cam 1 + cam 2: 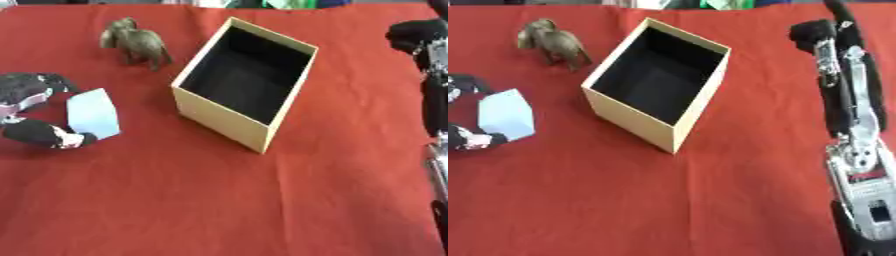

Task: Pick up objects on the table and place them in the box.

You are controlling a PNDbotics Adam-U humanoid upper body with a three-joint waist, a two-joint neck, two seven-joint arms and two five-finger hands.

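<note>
An open cardboard box (220, 118) with a dark inside stands askew in the middle of the red table. A brown elephant figure (136, 43) stands to its upper left, apart from it. At the left edge lies a pale blue block (93, 114). My left hand (28, 90) is open at its left side, the thumb (44, 134) against its lower corner. My right hand (815, 33) hangs at the far right, beyond the box's right side, touching nothing.
The red cloth (219, 200) covers the whole table. My right forearm (857, 160) runs along the right edge from the lower corner. Green and white things show at the far edge.
</note>
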